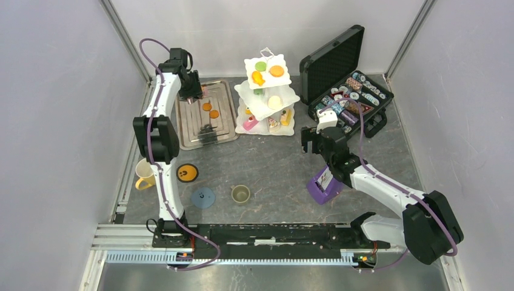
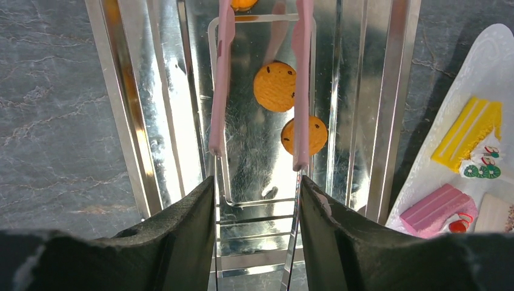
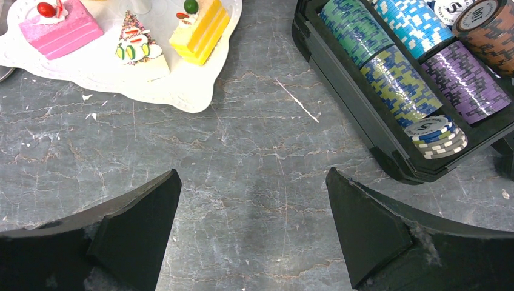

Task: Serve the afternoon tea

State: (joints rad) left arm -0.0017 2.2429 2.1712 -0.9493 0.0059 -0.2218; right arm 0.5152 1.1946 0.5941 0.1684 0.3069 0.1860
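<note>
Here, the left claw is gripping pink tongs over the steel tray, their arms seemingly straddling an orange cookie. The right claw is hovering wide open above the tabletop, near the tiered stand.

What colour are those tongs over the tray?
Pink tongs; the left wrist view shows them best.

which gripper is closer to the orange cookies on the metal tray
Left. The left gripper hangs over the tray holding pink tongs, tips right by the cookies. The right gripper is open above the table, between the tiered stand and the chip case.
</note>
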